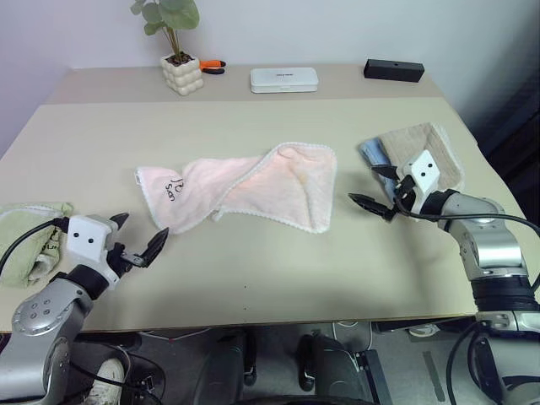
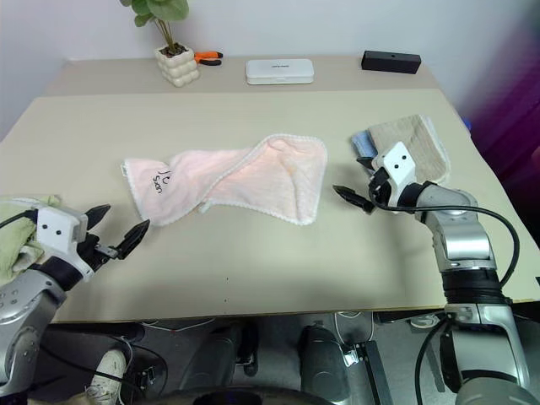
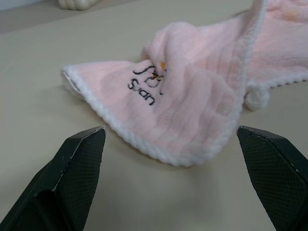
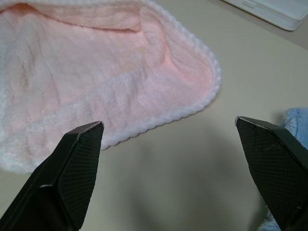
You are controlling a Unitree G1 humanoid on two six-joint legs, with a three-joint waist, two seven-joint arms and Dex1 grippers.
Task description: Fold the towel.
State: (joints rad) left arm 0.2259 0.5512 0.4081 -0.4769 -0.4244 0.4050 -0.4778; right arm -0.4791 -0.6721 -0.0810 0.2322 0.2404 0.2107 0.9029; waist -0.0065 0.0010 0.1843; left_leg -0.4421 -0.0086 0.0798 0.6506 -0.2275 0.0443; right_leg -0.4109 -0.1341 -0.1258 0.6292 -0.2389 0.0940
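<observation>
Beige desk [image 1: 253, 278]: we see pink towel [image 1: 253, 186] rumpled mid-desk; left pincer [image 1: 139, 240] & right pincer [image 1: 378, 192] both spread, empty.

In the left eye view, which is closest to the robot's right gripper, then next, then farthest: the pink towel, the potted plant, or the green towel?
From the right gripper:
1. Pink towel, lying crumpled mid-table, just to the gripper's left.
2. Potted plant, at the table's far edge, left of centre.
3. Green towel, at the table's left edge, beside the left gripper.
</observation>
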